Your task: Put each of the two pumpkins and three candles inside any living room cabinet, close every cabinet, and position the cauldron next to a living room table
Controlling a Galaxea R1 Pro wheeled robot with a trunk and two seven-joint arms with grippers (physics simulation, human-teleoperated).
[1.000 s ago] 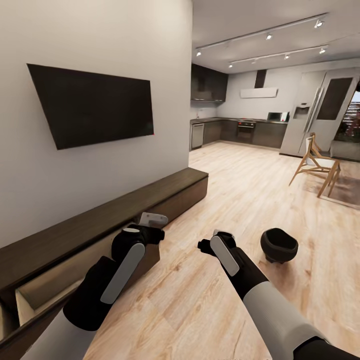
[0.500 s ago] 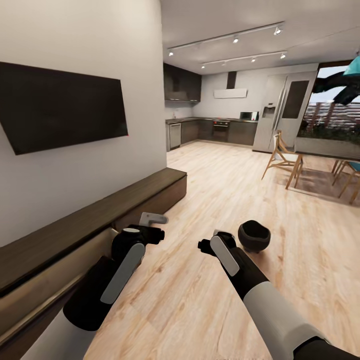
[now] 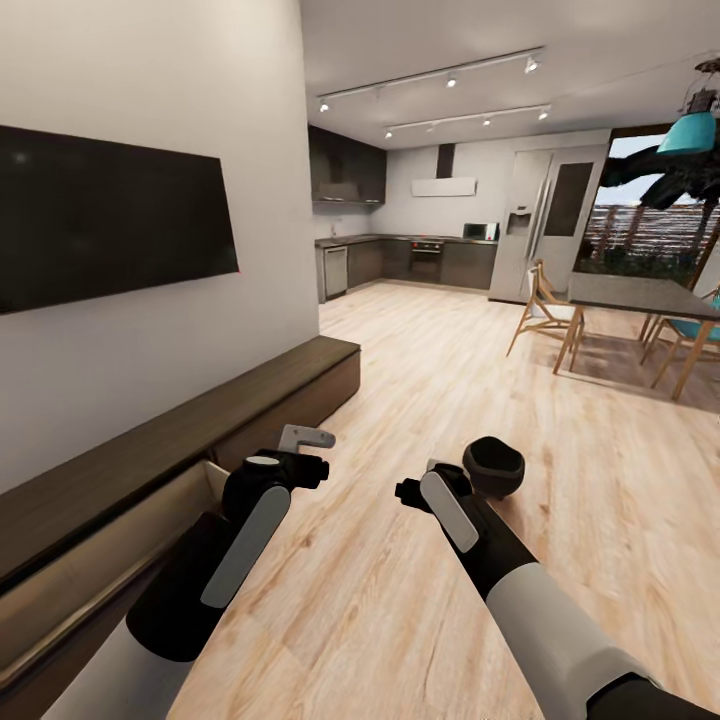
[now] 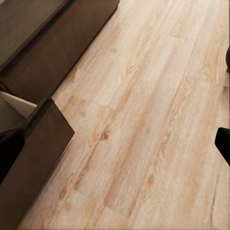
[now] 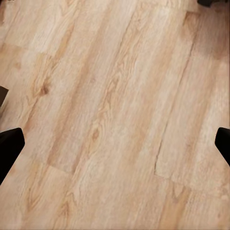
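Note:
The long dark brown cabinet [image 3: 200,425] runs along the left wall under a black TV, and its near drawer [image 3: 120,530] stands pulled out with pale wood inside. In the left wrist view the cabinet front [image 4: 52,48] and the open drawer's front [image 4: 43,143] lie beside bare floor. The black cauldron [image 3: 496,464] sits on the floor just beyond my right wrist. My left gripper [image 3: 310,455] [image 4: 115,148] is open and empty near the drawer. My right gripper [image 3: 412,490] [image 5: 115,141] is open over bare planks. The pumpkins and candles are out of view.
A dining table [image 3: 640,295] with wooden chairs [image 3: 545,315] stands at the right, before a window. The grey kitchen units [image 3: 420,262] and fridge [image 3: 535,225] line the far wall. Wood floor [image 3: 450,380] stretches between the cabinet and the table.
The camera has swung right, so the whole scene slid left and the dining table came into view. The cauldron now appears right behind my right wrist. Both arms look unmoved.

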